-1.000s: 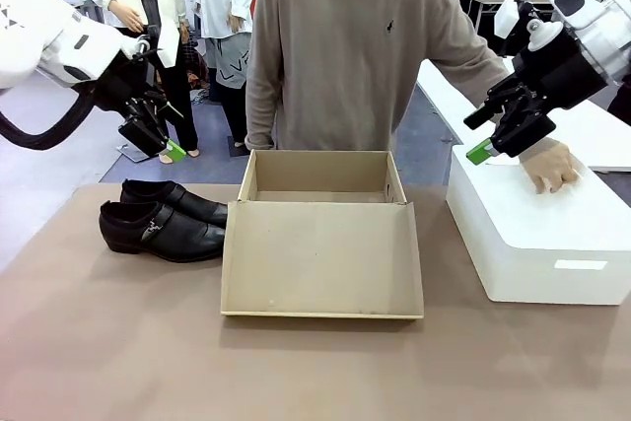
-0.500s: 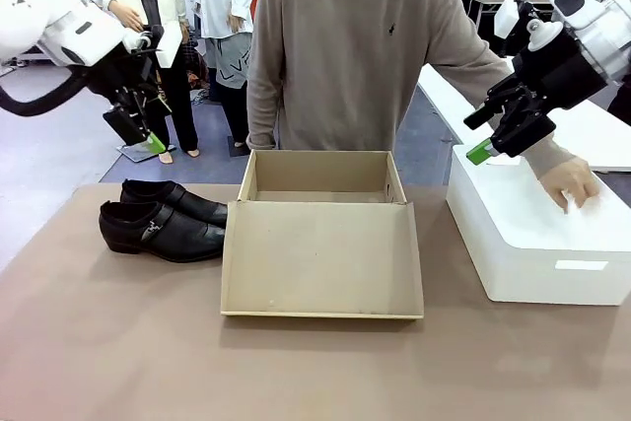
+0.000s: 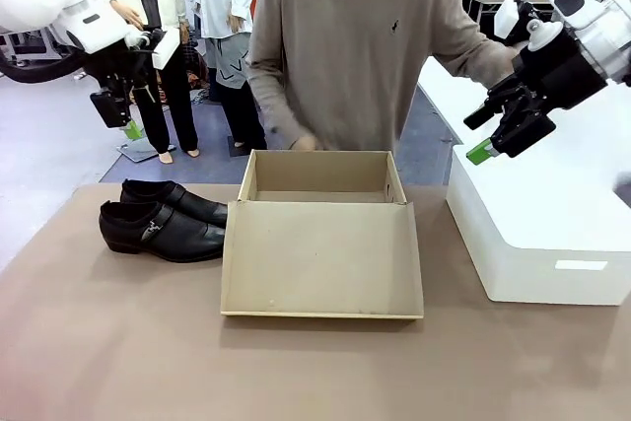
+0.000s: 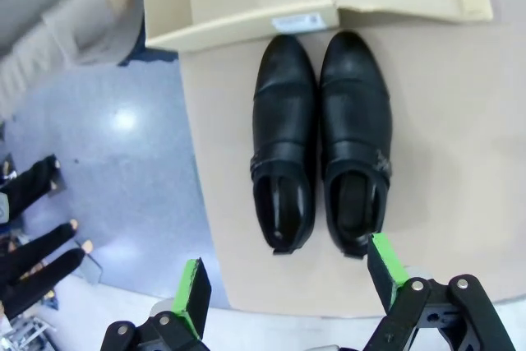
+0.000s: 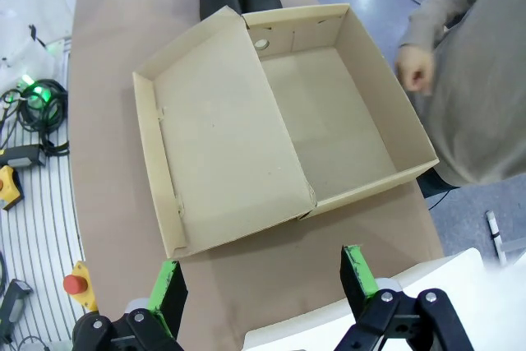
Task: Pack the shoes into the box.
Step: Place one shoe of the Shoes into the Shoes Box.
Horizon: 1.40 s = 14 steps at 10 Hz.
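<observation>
the box sits open mid-table, its flap lid flat toward you and nothing inside. the shoes lie side by side just to its left, toes toward its wall. farther back, your left end effector hangs above them, fingers spread and empty. the right end effector, also spread, hovers by the white box. packing looks unstarted. next, lower the left over one shoe and grip it.

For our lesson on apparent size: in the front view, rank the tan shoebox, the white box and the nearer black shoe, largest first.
1. tan shoebox and white box look alike; the white box runs off the picture, so unranked.
2. nearer black shoe: smallest.
</observation>
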Motion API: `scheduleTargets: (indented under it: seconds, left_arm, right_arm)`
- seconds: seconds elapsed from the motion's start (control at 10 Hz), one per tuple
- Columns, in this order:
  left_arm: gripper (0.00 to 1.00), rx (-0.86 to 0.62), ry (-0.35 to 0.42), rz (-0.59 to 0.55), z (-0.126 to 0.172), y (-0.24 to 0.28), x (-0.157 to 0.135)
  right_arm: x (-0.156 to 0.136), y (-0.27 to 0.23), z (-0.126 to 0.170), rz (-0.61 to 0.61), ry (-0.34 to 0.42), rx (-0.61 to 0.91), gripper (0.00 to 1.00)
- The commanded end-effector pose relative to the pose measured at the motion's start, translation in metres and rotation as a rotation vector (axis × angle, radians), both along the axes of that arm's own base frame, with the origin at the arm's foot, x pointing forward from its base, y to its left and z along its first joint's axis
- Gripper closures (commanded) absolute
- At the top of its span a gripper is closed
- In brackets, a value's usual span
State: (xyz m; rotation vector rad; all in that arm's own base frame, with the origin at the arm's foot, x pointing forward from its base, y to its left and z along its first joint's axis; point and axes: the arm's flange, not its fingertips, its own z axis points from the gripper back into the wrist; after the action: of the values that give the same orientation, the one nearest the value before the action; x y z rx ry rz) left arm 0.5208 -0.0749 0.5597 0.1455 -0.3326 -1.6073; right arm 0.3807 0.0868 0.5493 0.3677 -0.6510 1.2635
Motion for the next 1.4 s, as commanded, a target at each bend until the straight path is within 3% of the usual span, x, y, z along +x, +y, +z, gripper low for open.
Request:
scheduleTargets:
  seconds: [0.0,0.3,1.0,1.3]
  left_arm:
    - [0.00,0.054,0.013,-0.003,-0.004,0.005,0.019]
    - [0.00,0.078,0.064,-0.001,-0.016,0.014,0.038]
    - [0.00,0.053,0.049,0.017,-0.024,0.012,0.033]
    - [0.00,0.083,0.075,0.023,-0.030,0.016,0.053]
  right_arm:
    - [0.003,-0.001,0.000,0.025,-0.012,0.021,0.00]
    - [0.003,-0.001,0.000,0.025,-0.012,0.021,0.00]
    - [0.003,-0.001,0.000,0.025,-0.012,0.021,0.00]
    - [0.003,-0.001,0.000,0.025,-0.012,0.021,0.00]
